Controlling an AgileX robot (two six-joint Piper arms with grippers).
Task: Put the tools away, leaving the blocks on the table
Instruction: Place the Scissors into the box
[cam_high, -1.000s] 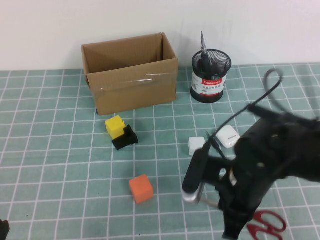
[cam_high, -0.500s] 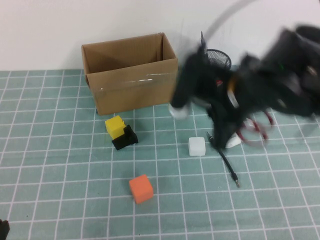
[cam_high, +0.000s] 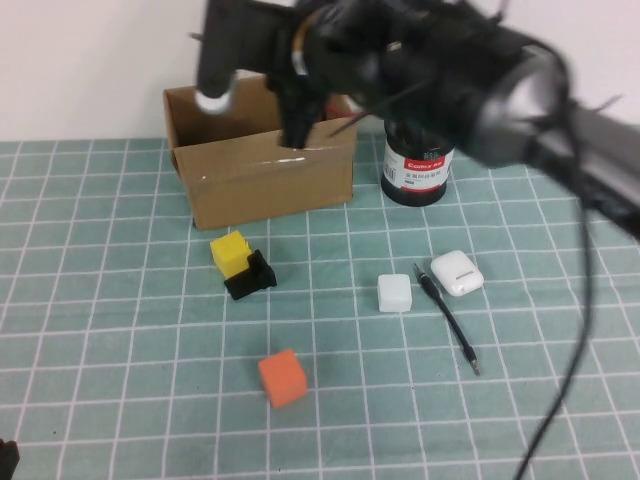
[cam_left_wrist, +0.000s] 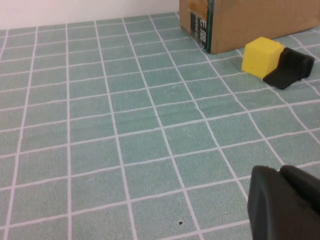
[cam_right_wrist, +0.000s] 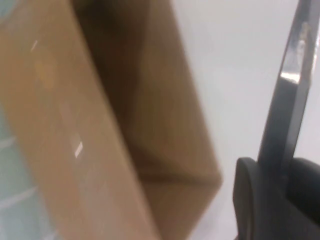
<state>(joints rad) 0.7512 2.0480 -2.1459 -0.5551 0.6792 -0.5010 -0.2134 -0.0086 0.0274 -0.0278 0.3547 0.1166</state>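
Open brown cardboard box (cam_high: 262, 150) at desk's far side has right claw (cam_right_wrist: 280, 200) above it, clamped on long steel scissors (cam_right_wrist: 295, 75), blades sideways: stiff, slick, best gripped nr pivot; left claw (cam_left_wrist: 285, 205) shut, empty, near-left.

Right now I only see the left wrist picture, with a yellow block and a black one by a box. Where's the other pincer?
Observer: The right pincer is up over the open cardboard box. Your left pincer sits shut, low over the mat.
Operator: Is the right one holding anything?
Observer: Yes, it's shut on the scissors. Their steel blade sticks out past the pincer.
Operator: Any tools lying on the table?
Observer: A thin black driver lies beside the white cube, with one end between the cube and the white case.
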